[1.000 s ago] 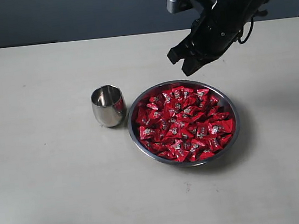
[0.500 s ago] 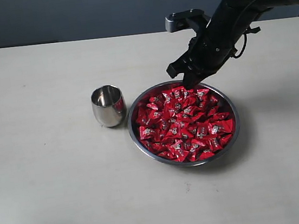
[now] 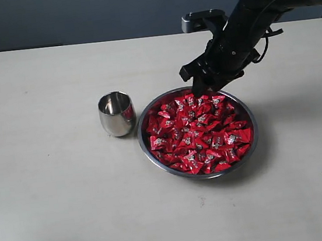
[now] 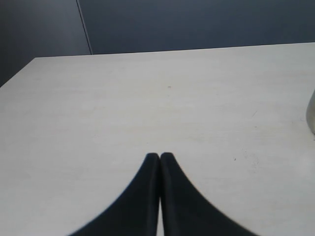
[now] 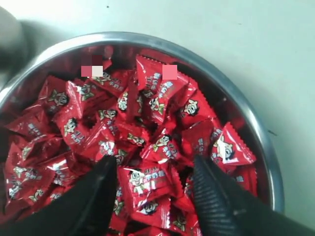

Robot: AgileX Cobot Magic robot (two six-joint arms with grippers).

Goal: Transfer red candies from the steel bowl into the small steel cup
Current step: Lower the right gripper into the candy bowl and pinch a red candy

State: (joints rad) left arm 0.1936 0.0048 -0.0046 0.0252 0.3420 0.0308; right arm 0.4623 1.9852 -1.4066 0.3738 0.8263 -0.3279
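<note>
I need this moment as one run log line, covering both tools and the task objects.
phase: pre-grasp | right tool: open over red candies in steel bowl | left tool: shut, holding nothing | small steel cup: upright beside bowl

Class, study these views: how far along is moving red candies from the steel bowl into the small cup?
Done: nothing visible; no red shows inside the small steel cup. In hand: the right gripper is open over the red candies in the steel bowl, gripping none. Left: close on a candy, carry it over, release into the cup.
</note>
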